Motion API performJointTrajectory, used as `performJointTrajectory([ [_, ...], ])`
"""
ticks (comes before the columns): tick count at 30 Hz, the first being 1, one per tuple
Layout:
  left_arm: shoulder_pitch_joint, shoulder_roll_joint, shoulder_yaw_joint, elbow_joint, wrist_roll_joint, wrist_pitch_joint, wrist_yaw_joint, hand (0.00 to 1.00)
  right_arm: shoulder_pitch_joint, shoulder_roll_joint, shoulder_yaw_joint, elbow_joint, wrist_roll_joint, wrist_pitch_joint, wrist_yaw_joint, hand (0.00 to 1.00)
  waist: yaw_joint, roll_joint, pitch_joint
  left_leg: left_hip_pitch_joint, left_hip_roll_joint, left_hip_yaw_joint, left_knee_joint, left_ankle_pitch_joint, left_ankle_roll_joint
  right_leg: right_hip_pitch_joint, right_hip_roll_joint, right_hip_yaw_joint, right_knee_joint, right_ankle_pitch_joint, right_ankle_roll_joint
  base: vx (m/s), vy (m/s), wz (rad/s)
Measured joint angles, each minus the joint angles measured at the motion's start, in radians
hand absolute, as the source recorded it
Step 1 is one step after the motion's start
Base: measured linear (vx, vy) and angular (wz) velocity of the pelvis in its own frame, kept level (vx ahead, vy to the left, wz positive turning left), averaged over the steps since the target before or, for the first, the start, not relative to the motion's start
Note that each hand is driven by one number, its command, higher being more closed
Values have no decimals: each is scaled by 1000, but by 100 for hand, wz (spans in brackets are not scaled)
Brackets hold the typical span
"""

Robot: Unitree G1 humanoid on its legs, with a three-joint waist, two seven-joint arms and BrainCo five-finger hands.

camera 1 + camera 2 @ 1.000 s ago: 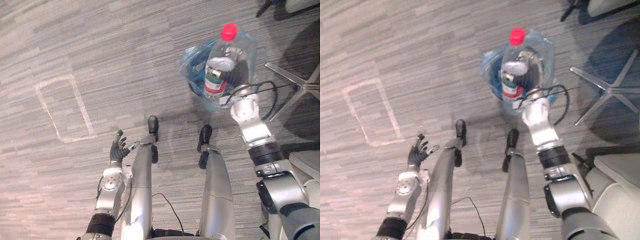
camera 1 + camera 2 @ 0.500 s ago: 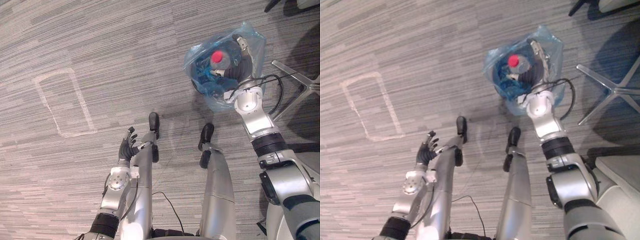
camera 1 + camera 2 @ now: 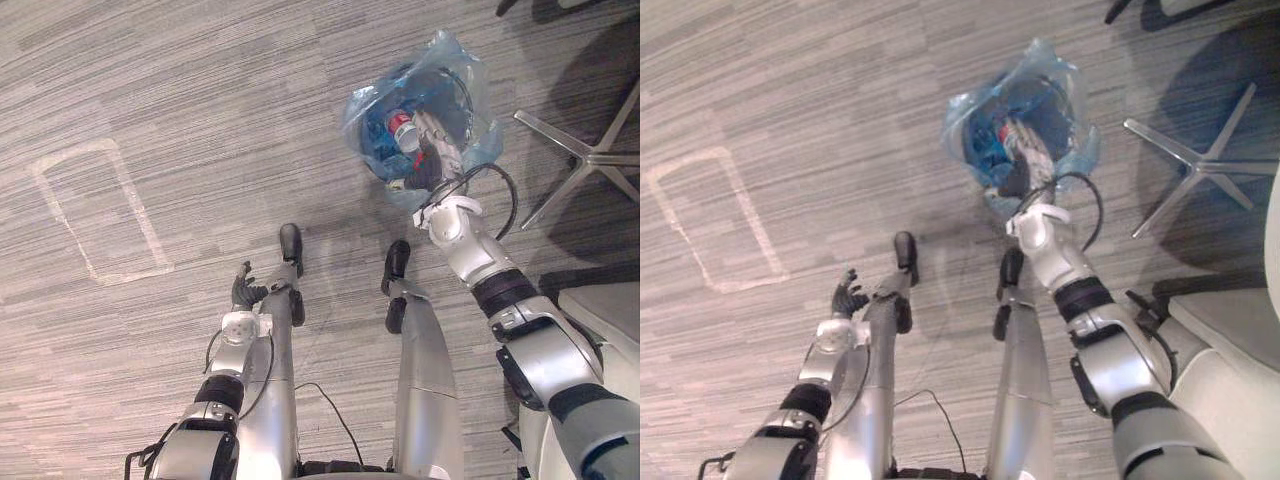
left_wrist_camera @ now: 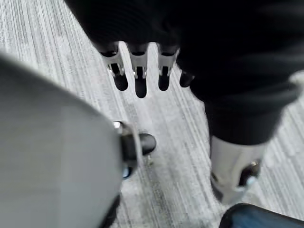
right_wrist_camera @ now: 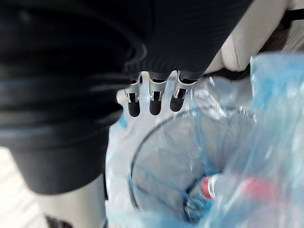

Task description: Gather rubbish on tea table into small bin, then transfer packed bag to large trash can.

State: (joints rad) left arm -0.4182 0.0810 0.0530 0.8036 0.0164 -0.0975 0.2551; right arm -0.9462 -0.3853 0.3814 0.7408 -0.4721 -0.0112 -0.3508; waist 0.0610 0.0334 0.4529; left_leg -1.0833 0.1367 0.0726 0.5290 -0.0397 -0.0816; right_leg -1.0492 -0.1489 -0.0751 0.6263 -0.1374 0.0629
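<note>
Right hand (image 3: 437, 150) extended over blue-bagged bin (image 3: 362, 112), fingers straight, apart, empty. Left hand (image 3: 244, 292) hangs low, fingers relaxed.

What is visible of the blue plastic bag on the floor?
The translucent blue plastic bag stands on the grey striped carpet, crinkled, mouth open upward, draped over a dark round rim. A clear plastic bottle with a red band lies inside. The right robot hand hangs over the mouth, fingers straight, holding nothing; contact with the bag is unclear.
</note>
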Motion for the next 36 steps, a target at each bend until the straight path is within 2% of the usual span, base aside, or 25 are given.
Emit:
performJointTrajectory([
  [4,-49,-19,0,33,-11,-1,1,0,-30,36,15,85,-15,17,2,0,0,0,0,-11,5,-5,-2,1,-2,-5,4,-6,-1,1,-3,0,0,0],
  [7,-98,-19,0,38,-21,0,4,0,-61,66,9,158,-40,33,5,0,-4,-10,-5,-59,6,-5,-3,8,-2,-54,3,-11,7,4,-6,-10,-3,7],
  [12,-197,-22,7,65,-60,4,5,0,-102,131,-65,314,-84,86,43,0,-3,-10,-5,-103,-7,-23,-2,29,-4,-100,-9,-26,33,1,-8,6,1,15],
  [13,-197,-24,10,66,-60,1,5,0,-107,141,-67,337,-94,94,50,100,-1,-10,-5,-104,-8,-26,-3,30,-5,-101,-10,-28,34,-1,-10,0,-1,9],
  [19,-101,-36,-4,-13,-57,3,16,0,-109,140,-86,374,-118,104,68,100,8,-10,-5,-119,-25,-32,-28,40,1,-130,-37,-43,78,-29,-18,-10,-6,21],
  [24,-123,-38,-34,-70,-60,7,22,0,-93,113,-100,373,-114,100,64,100,27,-10,-5,-125,-25,-31,-18,49,-5,-135,-41,-47,93,-34,-19,5,-2,7],
  [31,-160,-38,-31,-83,-63,1,22,0,-68,108,-105,352,-57,96,59,100,27,-10,-5,-120,-22,-28,0,50,-4,-131,-39,-40,105,-34,-19,-12,1,-3],
  [36,-154,-38,-29,-72,-71,9,22,0,-29,110,-107,272,-29,95,45,100,25,-10,-5,-83,-13,-26,10,48,-2,-90,-28,-37,103,-33,-20,-28,-7,-7],
])
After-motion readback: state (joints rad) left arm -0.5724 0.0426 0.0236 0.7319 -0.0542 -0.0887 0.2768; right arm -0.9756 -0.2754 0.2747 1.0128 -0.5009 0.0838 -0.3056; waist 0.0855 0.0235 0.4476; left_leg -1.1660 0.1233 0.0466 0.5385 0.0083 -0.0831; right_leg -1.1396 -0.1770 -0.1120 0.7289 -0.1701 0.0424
